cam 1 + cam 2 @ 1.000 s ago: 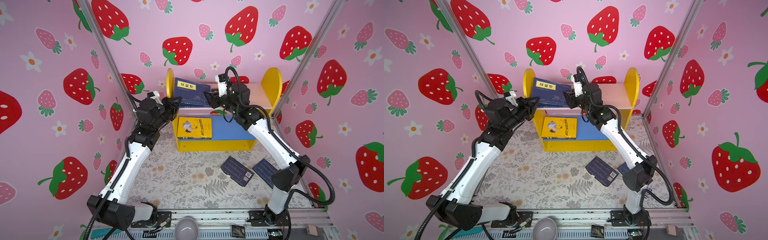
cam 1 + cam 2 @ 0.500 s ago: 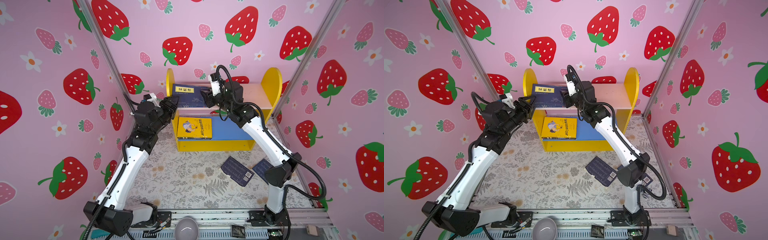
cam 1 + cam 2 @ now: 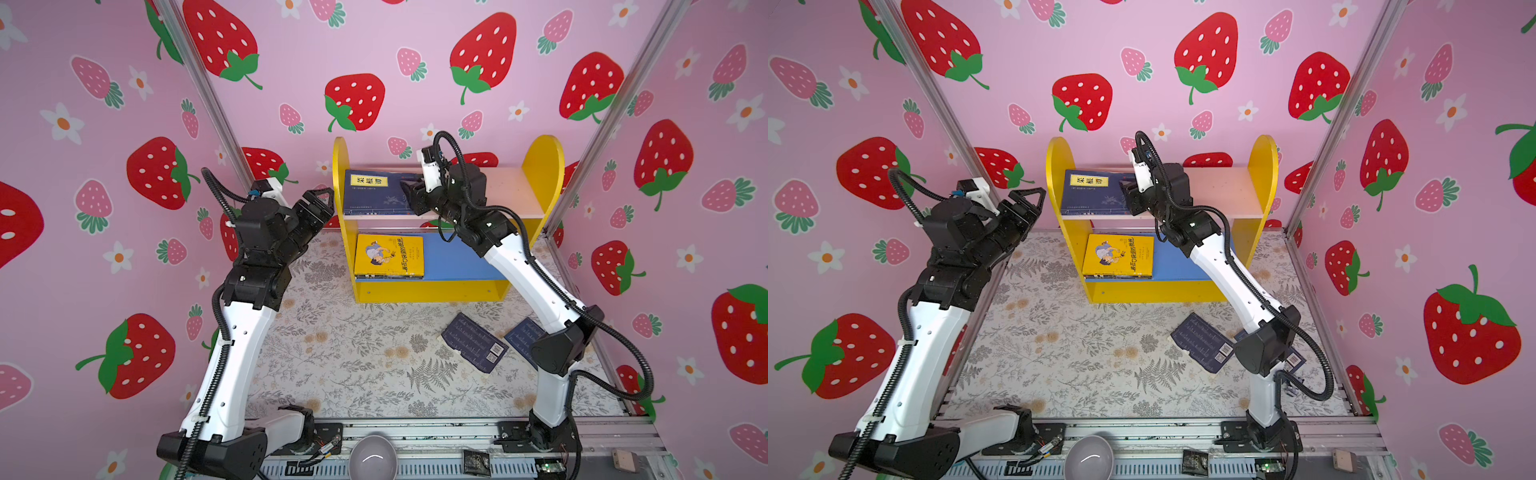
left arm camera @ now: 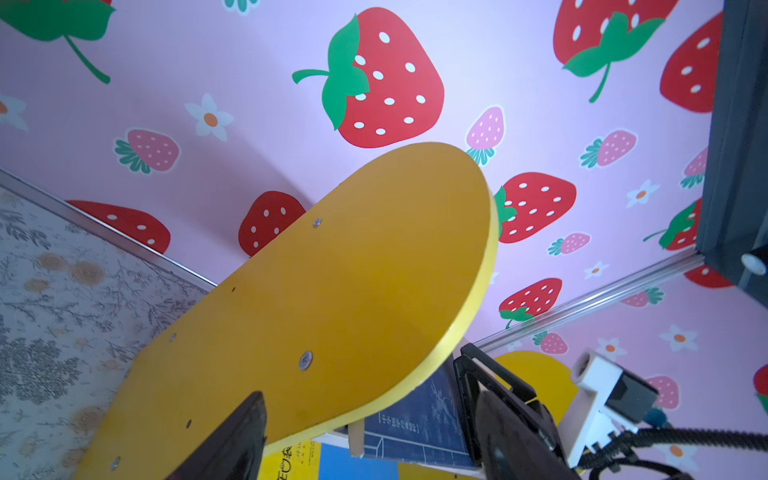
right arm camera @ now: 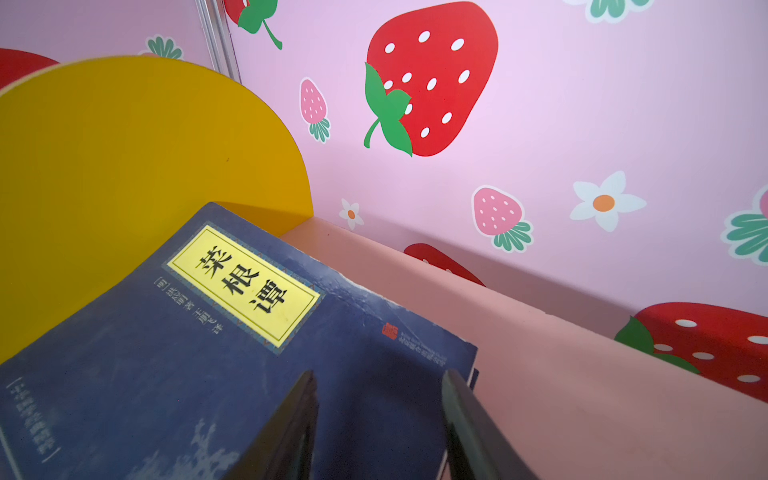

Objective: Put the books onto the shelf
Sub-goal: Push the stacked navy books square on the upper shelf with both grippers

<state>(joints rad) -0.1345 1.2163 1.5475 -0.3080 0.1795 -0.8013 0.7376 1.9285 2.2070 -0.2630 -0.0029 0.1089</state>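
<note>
Navy book [image 5: 199, 374], yellow label [image 5: 243, 284] reading 菜根谭, lies flat on the shelf's [image 3: 544, 166] pink upper board, at its left end. My right gripper [image 5: 378, 374] sits over the cover, fingers parted, pinching nothing. My left gripper [image 3: 322, 203] is spread wide just beside the shelf. Yellow book [image 3: 388, 255] is on the blue board.

The shelf [image 3: 544, 166] was painted wood, its yellow sides smooth with a soft sheen, the pink upper board [image 3: 511, 191] matt; small metal screws [image 4: 306, 360] shone in the side panel. The navy book [image 5: 208, 374] had a paper cover, scuffed and dull, creased near its edge. The yellow book [image 3: 388, 255] had a smoother, cleaner cover. The floral table covering [image 3: 353, 357] was matt, perhaps cloth, though the weave was too fine to tell. The corner rails [image 3: 198, 79] were brushed metal. The arm shells [image 3: 243, 353] were glossy white plastic, their cable sleeves [image 3: 216, 191] ribbed black.
</note>
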